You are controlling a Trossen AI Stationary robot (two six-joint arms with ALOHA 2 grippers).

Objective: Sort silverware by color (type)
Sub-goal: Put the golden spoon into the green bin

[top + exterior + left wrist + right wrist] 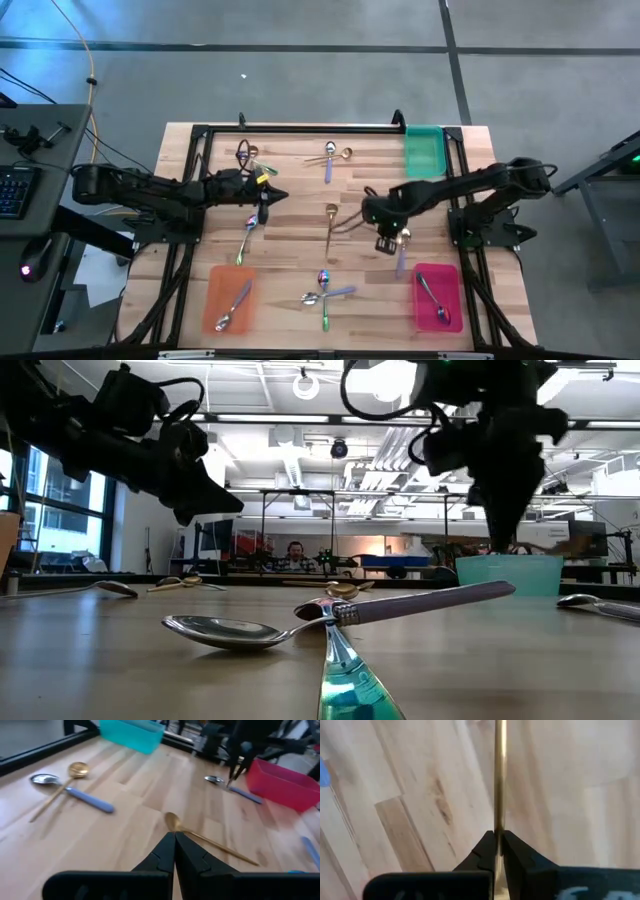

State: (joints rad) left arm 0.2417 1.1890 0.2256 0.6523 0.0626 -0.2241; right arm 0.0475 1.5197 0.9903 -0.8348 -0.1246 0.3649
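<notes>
Three trays: one orange (229, 298), one pink (438, 297), one teal (424, 152). Two robot arms, each with one claw. Spoons are spread out enough to count.

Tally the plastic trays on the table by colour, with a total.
orange tray: 1
pink tray: 1
green tray: 1
Total: 3

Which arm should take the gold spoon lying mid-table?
Left. The left gripper is shut, empty and aimed at the gold spoon close ahead; the right gripper is clamped on another gold handle.
</notes>
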